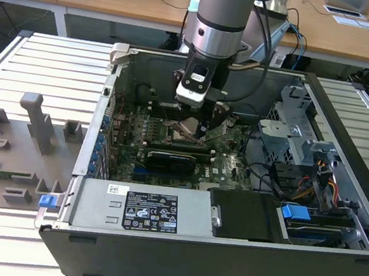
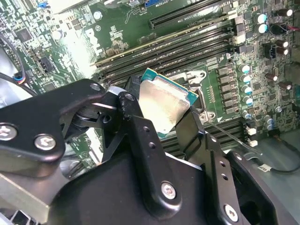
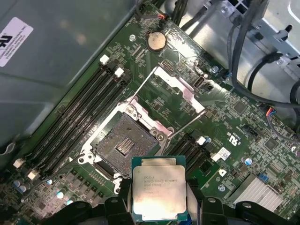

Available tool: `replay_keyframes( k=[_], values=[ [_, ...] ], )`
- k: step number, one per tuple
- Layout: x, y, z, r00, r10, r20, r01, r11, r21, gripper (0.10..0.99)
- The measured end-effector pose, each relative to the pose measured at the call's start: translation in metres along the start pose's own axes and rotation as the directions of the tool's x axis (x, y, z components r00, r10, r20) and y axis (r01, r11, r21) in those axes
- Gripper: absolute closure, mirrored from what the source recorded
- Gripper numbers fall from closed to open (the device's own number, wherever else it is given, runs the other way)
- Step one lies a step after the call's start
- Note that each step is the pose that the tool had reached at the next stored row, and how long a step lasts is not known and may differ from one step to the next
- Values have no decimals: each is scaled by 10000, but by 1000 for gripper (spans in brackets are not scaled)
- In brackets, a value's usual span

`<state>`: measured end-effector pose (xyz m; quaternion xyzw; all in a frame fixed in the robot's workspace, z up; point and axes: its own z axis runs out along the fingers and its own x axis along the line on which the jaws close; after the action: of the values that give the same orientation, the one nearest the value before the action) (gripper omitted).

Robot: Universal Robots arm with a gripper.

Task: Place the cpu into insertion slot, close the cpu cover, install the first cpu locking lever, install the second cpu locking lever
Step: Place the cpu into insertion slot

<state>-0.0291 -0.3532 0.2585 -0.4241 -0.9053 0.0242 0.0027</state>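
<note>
On the slatted worktop (image 1: pixel 45 58), inside the open computer case (image 1: pixel 175 259), your tool (image 2: pixel 159 110) gripped the cpu (image 3: pixel 157 192) by two edges, clear of the bare socket (image 3: pixel 124 143); the cpu cover (image 3: pixel 180 89) stood open beyond.

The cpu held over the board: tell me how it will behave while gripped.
The cpu looks a stiff flat plate, so it likely won't flex. Its smooth metal top and thin edges, pinched by the hand, could slip or tilt. Thin and small, probably light.
</note>
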Motion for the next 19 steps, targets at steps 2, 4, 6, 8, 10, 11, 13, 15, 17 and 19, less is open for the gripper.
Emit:
replay_keyframes(
  k=[2, 4, 6, 8, 10, 11, 13, 15, 17, 19],
  values=[
    [0, 0, 0, 9999, 151, 7, -151, 9999, 15, 541],
    [0, 0, 1, 9994, 332, 16, -333, 9994, 31, 541],
    [0, 0, 1, 9987, 513, 25, -513, 9987, 47, 541],
    [0, 0, 1, 9978, 657, 32, -657, 9978, 60, 541],
    [0, 0, 2, 9966, 825, 42, -826, 9966, 76, 541],
    [0, 0, 1, 9959, 907, 49, -907, 9958, 84, 541],
    [0, 0, 2, 9937, 1119, 66, -1120, 9937, 107, 541],
    [0, 0, 2, 9921, 1253, 79, -1254, 9920, 122, 541],
    [0, 0, 2, 9903, 1388, 91, -1389, 9902, 136, 541],
    [0, 0, 2, 9881, 1538, 108, -1539, 9880, 154, 541]
  ],
)
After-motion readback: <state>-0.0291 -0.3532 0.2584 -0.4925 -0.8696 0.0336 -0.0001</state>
